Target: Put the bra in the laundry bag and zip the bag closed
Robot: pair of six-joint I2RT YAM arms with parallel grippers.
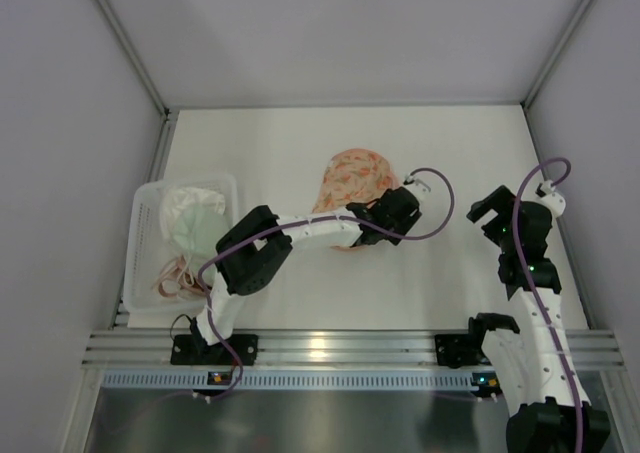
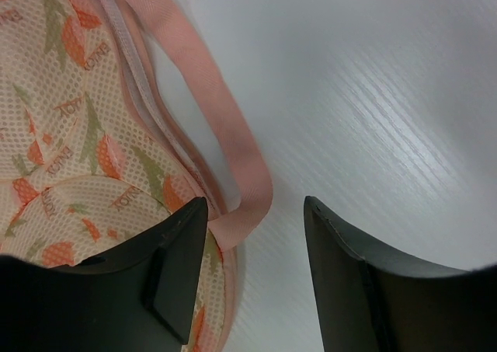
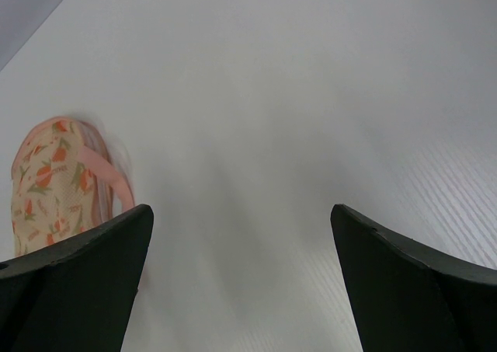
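The laundry bag (image 1: 354,179), cream-peach with orange flowers, lies shut at the table's middle. My left gripper (image 1: 400,205) is open at its near right edge. In the left wrist view the gripper (image 2: 256,216) hangs low over the bag (image 2: 70,158). The end of the pink loop strap (image 2: 237,158) lies between the fingers, next to the left finger (image 2: 175,266). My right gripper (image 1: 487,206) is open and empty over bare table to the right. Its wrist view (image 3: 241,220) shows the bag (image 3: 50,177) at far left. I cannot make out the bra.
A white plastic basket (image 1: 143,235) stands at the left edge. It holds a white and mint garment (image 1: 195,223) and pinkish straps (image 1: 178,273). Grey walls close in the table on the left, back and right.
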